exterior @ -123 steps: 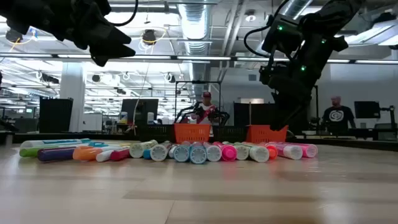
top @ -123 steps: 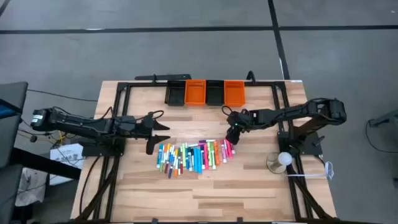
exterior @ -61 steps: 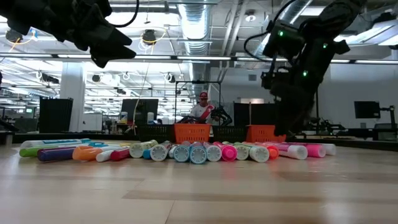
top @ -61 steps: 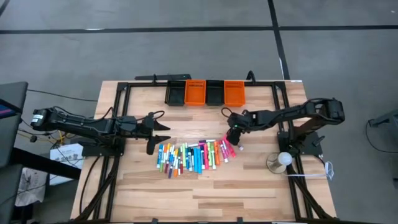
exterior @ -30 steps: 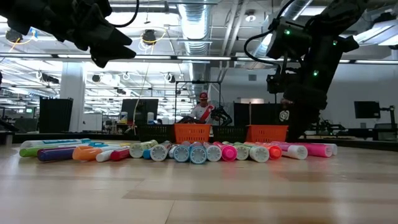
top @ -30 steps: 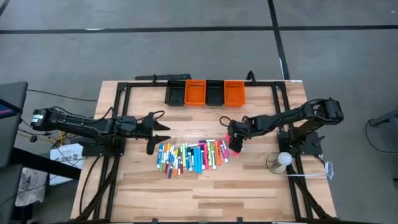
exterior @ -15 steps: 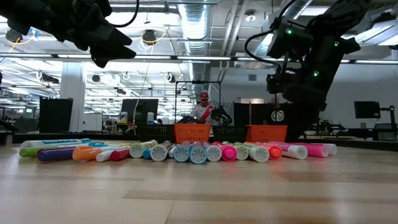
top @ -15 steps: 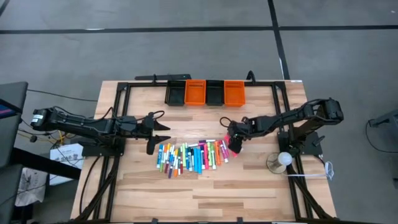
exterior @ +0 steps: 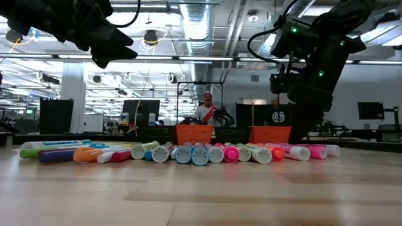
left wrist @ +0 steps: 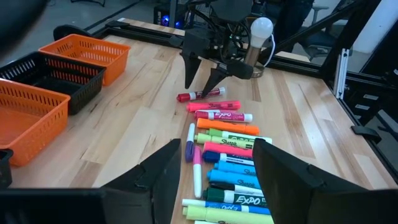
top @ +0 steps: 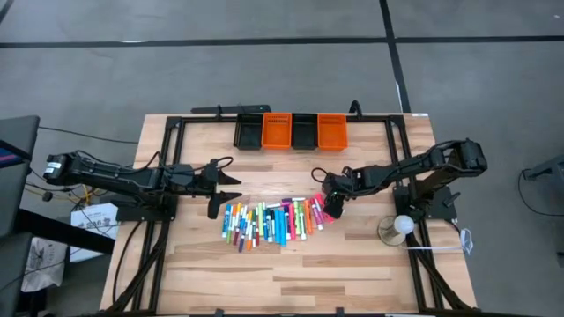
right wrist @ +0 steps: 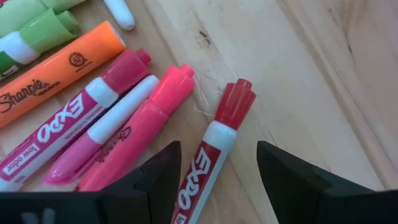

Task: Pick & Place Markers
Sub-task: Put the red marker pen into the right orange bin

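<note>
Right gripper (top: 330,208) spread wide over the red marker (right wrist: 214,152), right end of the markers (top: 273,222) row, frame centre.
We judge a finger may clip the neighbouring pink marker (right wrist: 134,134); left gripper (top: 222,189) waits open, centre-left.

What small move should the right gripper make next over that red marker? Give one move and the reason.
Probably lower straight down and close. The right gripper hangs open at the right end of the row of markers, and in its wrist view the red Expo marker lies between its two fingers, apart from the pink ones beside it. The left gripper waits open at the row's other end.
</note>
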You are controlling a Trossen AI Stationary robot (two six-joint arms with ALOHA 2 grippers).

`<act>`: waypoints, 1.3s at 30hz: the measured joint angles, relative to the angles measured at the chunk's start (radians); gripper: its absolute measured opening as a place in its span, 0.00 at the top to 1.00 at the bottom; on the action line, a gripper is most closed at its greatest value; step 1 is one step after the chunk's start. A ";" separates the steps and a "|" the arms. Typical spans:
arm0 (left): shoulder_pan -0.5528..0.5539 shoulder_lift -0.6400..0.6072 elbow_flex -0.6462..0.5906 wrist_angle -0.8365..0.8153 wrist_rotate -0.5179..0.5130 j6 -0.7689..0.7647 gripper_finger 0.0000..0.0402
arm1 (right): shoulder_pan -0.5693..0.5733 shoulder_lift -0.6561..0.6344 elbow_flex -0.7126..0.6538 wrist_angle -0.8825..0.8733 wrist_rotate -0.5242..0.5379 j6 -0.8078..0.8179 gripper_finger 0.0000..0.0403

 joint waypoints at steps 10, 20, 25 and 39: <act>0.000 0.000 0.000 0.000 0.000 0.000 0.51 | -0.003 0.000 0.000 0.003 0.003 0.000 0.50; 0.000 0.000 0.000 0.000 0.000 0.000 0.51 | -0.002 0.000 0.000 0.015 0.028 0.010 0.50; 0.000 0.000 0.000 0.000 0.000 0.000 0.51 | -0.002 0.000 0.000 0.015 0.028 0.010 0.50; 0.000 0.000 0.000 0.000 0.000 0.000 0.51 | -0.002 0.000 0.000 0.015 0.018 -0.031 0.50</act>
